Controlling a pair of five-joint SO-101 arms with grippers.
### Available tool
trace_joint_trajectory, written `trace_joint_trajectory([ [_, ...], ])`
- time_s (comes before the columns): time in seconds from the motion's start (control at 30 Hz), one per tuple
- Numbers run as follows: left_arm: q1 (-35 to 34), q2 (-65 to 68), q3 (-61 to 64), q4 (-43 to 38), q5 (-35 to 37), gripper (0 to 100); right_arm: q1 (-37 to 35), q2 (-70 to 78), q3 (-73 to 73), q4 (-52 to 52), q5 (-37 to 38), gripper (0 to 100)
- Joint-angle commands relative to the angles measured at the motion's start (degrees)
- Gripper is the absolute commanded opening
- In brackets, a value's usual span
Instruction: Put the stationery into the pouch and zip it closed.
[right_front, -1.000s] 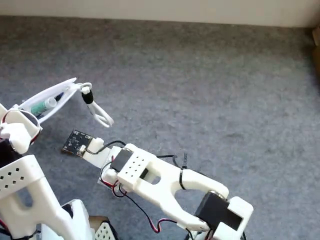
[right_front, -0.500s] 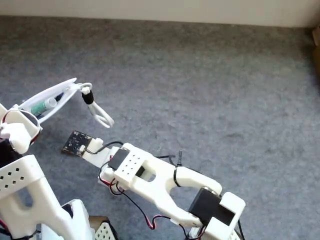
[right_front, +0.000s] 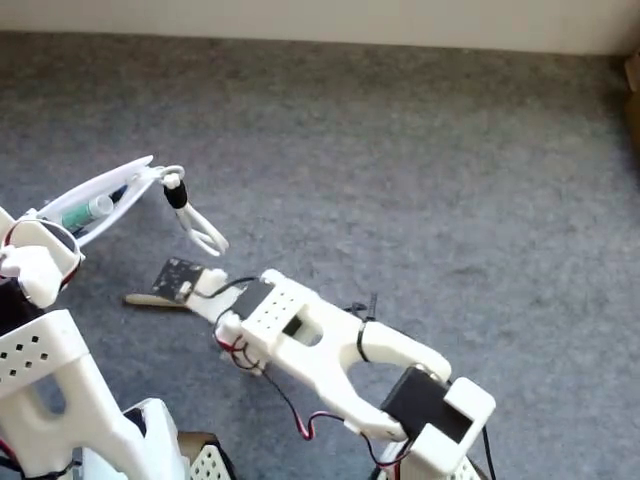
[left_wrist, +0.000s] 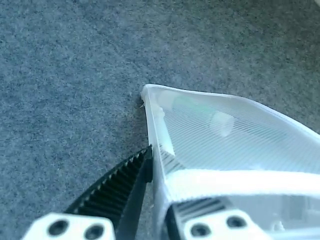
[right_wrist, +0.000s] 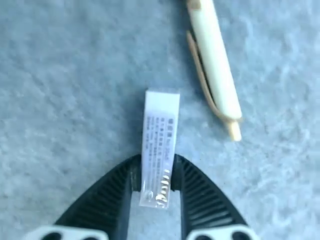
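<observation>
Right wrist view: we found the right claw (right_wrist: 156, 164) pinching one end of a white labelled packet (right_wrist: 161, 117), with a cream pen (right_wrist: 212, 65) lying just beside it on the grey surface (right_wrist: 60, 75). We noted the left claw (left_wrist: 159, 200) clamped on the edge of the translucent pouch (left_wrist: 240, 145), a green-and-white item (left_wrist: 200, 107) inside.
</observation>
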Motion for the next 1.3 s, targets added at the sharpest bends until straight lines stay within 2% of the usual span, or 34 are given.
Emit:
trace_joint_trajectory([
  [0.0,-0.40,-1.71,-2.68,-1.41,0.26,1,5.93,-6.02,-1.45,3.65,3.16,3.0],
  [0.2,-0.31,-1.71,-2.68,-1.41,0.26,1,15.43,-11.12,-1.54,3.74,4.66,3.0],
  [0.4,-0.22,-1.71,-2.68,-1.41,0.26,1,21.41,-4.70,-6.02,0.75,4.66,3.0],
  [0.57,-0.22,-1.71,-2.68,-1.49,0.26,1,22.55,4.79,-14.55,5.23,4.66,3.6],
  [0.77,-0.22,-1.63,-2.68,-1.58,0.26,1,22.46,9.45,-26.68,15.78,3.43,13.9],
  [0.9,-0.22,-1.63,-2.68,-1.67,0.26,1,21.85,11.56,-29.05,15.78,-0.62,14.2],
  [1.27,-0.22,-1.71,-2.24,-1.76,0.26,1,19.56,22.02,-37.67,16.31,-0.53,14.5],
])
